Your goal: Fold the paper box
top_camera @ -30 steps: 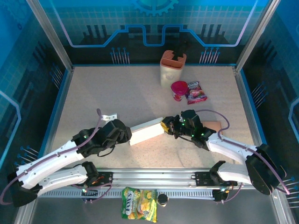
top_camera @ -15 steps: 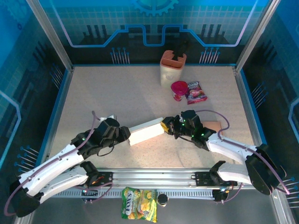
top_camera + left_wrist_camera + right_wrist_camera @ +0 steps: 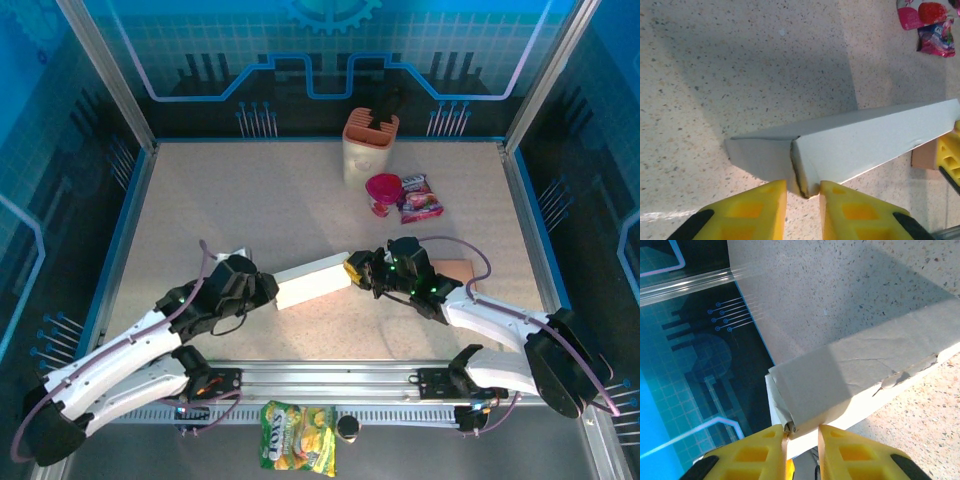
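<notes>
**Both grippers on the box ends, mid-table**

Top view: the long white paper box (image 3: pixel 313 280) is held up just below the centre of the frame, slanting up from left to right above the speckled table (image 3: pixel 250 200). The left gripper (image 3: pixel 268 290) is right at its lower-left end, and the right gripper (image 3: pixel 356 270) is at the upper-right end.

Right wrist camera: the yellow fingers (image 3: pixel 755 450) sit at the bottom edge, pinched onto the thin wall at the box's end. That's a grip.

Left wrist camera: the two yellow fingers (image 3: pixel 760 205) stand narrowly apart with the box's near corner poking down between them. I can't tell whether the pads are actually pressing it.

At the top centre of the overhead frame, well apart from the box, stand a tan holder (image 3: pixel 369 150), a pink cup (image 3: pixel 383 193) and a pink snack packet (image 3: pixel 420 197).
</notes>
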{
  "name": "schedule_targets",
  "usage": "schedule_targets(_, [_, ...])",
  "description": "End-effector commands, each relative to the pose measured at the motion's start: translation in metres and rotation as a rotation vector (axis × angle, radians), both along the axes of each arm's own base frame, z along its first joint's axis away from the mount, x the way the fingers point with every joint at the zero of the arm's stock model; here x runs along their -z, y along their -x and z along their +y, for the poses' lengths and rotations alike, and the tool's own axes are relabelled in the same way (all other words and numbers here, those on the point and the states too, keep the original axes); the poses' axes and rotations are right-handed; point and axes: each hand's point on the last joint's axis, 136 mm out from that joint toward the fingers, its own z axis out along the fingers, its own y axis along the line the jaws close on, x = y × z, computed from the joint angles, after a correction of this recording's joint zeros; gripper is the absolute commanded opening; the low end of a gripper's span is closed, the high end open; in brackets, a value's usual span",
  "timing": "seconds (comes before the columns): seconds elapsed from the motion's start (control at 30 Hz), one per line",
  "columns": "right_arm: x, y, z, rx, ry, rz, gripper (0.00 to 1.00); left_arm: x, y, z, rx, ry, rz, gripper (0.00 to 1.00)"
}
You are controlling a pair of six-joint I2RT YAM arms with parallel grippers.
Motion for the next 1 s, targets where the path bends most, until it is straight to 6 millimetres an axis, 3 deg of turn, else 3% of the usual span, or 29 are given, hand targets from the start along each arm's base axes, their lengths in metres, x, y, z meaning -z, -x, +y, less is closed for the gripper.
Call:
schedule_targets(0.0, [0.04,0.016,-0.012,0.004,0.094,0.113,0.23,-0.008,0.01,0.014,-0.006,-0.024,0.003,0.32])
schedule_targets(0.13, [0.038,0.016,-0.012,0.002,0.094,0.109,0.23,-0.024,0.006,0.015,-0.011,-0.014,-0.035,0.39])
schedule_targets(0.3, [0.039,0.017,-0.011,-0.002,0.092,0.111,0.23,-0.013,-0.004,0.008,-0.012,-0.008,-0.008,0.39])
schedule_targets(0.4, [0.04,0.018,-0.012,-0.003,0.094,0.112,0.22,-0.001,-0.006,0.012,-0.024,-0.037,0.016,0.35])
schedule_targets(0.53, [0.04,0.018,-0.013,-0.001,0.102,0.114,0.22,0.017,-0.003,0.012,-0.016,-0.047,0.052,0.22])
schedule_targets(0.67, [0.04,0.02,-0.015,-0.005,0.109,0.117,0.22,0.024,0.0,0.009,0.005,-0.033,0.064,0.16])
schedule_targets(0.7, [0.037,0.021,-0.015,-0.008,0.113,0.107,0.26,0.022,0.001,0.007,0.016,-0.029,0.06,0.14])
schedule_targets(0.83, [0.017,0.02,-0.017,-0.008,0.152,0.055,0.56,0.015,0.003,0.001,0.063,-0.044,0.046,0.12])
schedule_targets(0.97, [-0.001,0.022,-0.007,-0.014,0.166,0.023,0.72,0.014,0.006,-0.001,0.081,-0.09,0.032,0.11])
